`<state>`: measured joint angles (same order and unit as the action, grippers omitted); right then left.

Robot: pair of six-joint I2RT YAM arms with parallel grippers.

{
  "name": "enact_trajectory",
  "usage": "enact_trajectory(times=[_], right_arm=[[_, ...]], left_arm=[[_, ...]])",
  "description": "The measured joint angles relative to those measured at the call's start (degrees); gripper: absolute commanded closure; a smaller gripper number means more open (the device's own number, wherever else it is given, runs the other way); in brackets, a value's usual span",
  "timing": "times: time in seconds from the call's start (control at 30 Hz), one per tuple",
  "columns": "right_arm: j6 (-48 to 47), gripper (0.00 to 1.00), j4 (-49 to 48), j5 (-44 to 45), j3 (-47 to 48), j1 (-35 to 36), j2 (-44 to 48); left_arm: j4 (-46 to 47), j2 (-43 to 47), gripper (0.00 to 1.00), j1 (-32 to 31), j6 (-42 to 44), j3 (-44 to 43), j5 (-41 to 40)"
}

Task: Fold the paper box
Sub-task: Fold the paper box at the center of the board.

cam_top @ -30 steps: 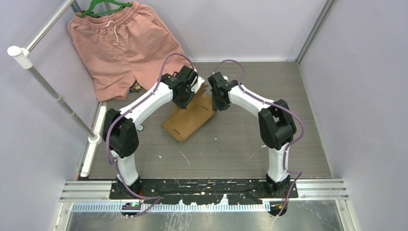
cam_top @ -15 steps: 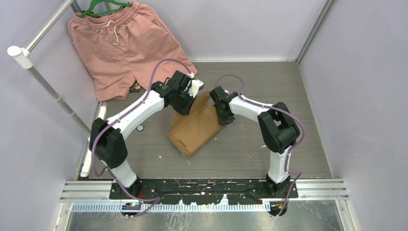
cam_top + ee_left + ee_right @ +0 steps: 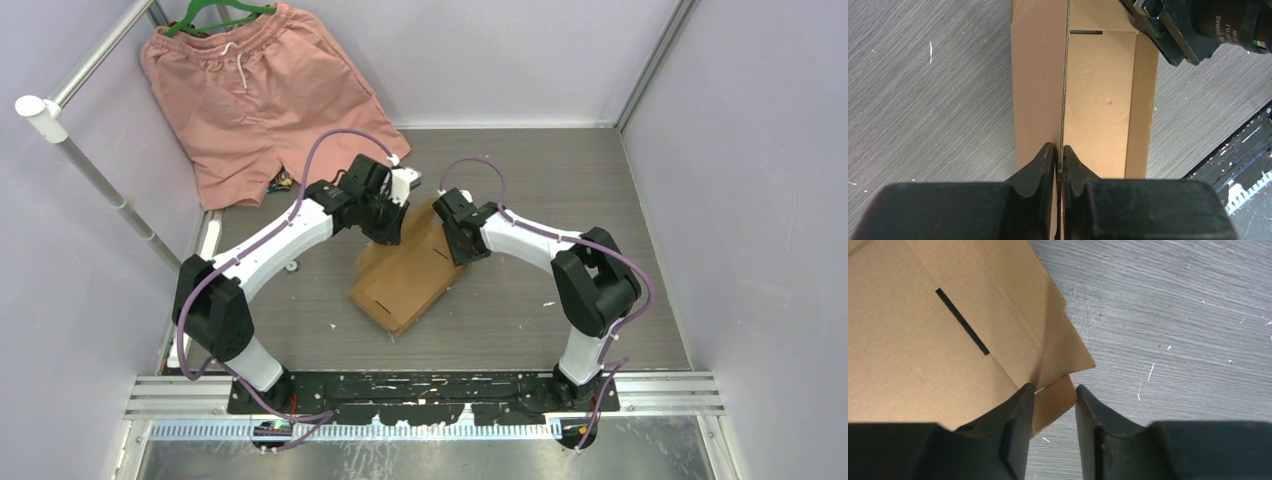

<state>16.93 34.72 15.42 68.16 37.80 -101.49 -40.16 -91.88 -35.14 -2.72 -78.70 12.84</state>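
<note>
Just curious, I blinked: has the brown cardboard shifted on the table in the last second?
Yes. The cardboard has slid nearer the black base rail at the arms' feet, away from the pink shorts.

Paper box [image 3: 405, 280] lies on table [image 3: 560, 200], shorts [image 3: 255, 90] behind.

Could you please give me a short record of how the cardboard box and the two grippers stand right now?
Object: cardboard box, partly folded, lying on the table
Left gripper: shut on the thin edge of a raised wall of the box
Right gripper: jaws apart, a small corner tab between the fingers
Background: pink shorts on a green hanger, far left corner
</note>
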Motion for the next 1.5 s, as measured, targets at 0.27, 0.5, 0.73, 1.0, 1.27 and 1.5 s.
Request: enact_trajectory(times=[0.27,0.5,0.73,1.0,1.27,1.5], right_arm=[[0.59,0.42,-0.02,-0.61,0.00,0.13,0.11],[2.51,0.39,-0.74,-6.23,-0.61,-2.91,5.90],[4.52,0.37,-2.08,-14.69,-0.87,-9.20,13.00],[4.61,0.36,1.09,-17.09,-0.87,-10.40,12.96],[4.94,0.36,1.38,-17.27,-2.27,-13.18,10.91],[5.70,0.36,1.62,-17.86,-4.92,-14.78,10.67]], left_arm=[[1.07,0.00,0.89,0.00,-0.09,1.36,-1.84],[1.27,0.61,0.89,0.00,-0.17,1.97,-2.84],[1.36,3.48,0.89,0.02,-0.87,2.01,-2.27],[1.36,4.13,0.89,0.17,-1.36,2.01,-2.08],[1.57,2.93,0.89,0.33,-1.40,2.01,-2.10],[2.27,0.33,0.89,0.39,-1.44,2.01,-2.10]])
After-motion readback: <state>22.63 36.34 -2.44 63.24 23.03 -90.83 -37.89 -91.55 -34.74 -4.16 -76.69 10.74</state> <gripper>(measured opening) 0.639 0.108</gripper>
